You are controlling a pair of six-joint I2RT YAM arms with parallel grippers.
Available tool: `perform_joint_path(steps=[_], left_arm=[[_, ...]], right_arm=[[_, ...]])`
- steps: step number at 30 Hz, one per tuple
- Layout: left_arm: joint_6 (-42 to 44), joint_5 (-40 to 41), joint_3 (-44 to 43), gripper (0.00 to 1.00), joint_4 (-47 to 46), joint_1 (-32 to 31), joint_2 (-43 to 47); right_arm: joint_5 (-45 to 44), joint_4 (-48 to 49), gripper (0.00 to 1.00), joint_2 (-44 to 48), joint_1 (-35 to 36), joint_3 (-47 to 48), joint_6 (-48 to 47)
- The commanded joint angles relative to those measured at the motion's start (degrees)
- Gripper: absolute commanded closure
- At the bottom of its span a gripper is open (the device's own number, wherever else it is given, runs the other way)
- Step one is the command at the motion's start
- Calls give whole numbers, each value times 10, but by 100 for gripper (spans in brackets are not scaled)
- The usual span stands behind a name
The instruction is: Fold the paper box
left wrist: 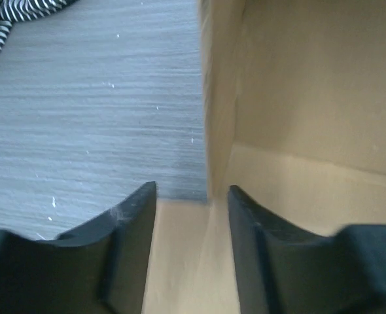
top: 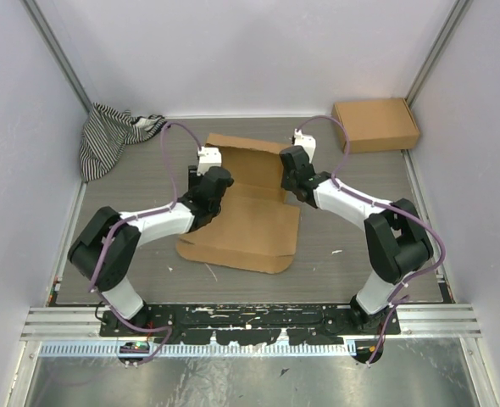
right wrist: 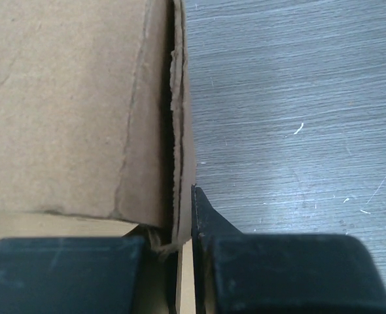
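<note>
Paper box [top: 243,227] mid-tabletop [top: 352,233], back panel raised toward 12 o'clock. We see left claw [left wrist: 192,216] spread, straddling 9 o'clock wall; right claw [right wrist: 180,229] clenched on 3 o'clock wall. We reckon cardboard light, stiff, springy at creases, so pinch wall edges.

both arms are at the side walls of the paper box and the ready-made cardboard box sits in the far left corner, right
Not quite: the ready-made cardboard box sits in the far right corner, as the top external view shows. Both arms are indeed at the side walls of the paper box.
</note>
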State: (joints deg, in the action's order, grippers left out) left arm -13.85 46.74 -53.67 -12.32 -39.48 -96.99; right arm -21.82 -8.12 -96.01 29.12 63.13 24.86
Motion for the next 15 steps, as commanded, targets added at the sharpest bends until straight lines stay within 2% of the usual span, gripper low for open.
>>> perform_joint_path(steps=[1,5,9,11,15], left_arm=[[-19,-18,19,40,16,2,60],[-19,-27,32,36,41,2,100],[-20,-32,35,34,82,3,144],[-22,-34,39,34,101,3,167],[-29,-71,62,32,80,20,185]], right_arm=[[-13,15,94,0,-2,26,23],[-15,15,78,15,-3,18,19],[-15,8,55,40,-3,10,17],[-16,1,51,50,-3,12,16],[-2,0,51,49,-3,17,10]])
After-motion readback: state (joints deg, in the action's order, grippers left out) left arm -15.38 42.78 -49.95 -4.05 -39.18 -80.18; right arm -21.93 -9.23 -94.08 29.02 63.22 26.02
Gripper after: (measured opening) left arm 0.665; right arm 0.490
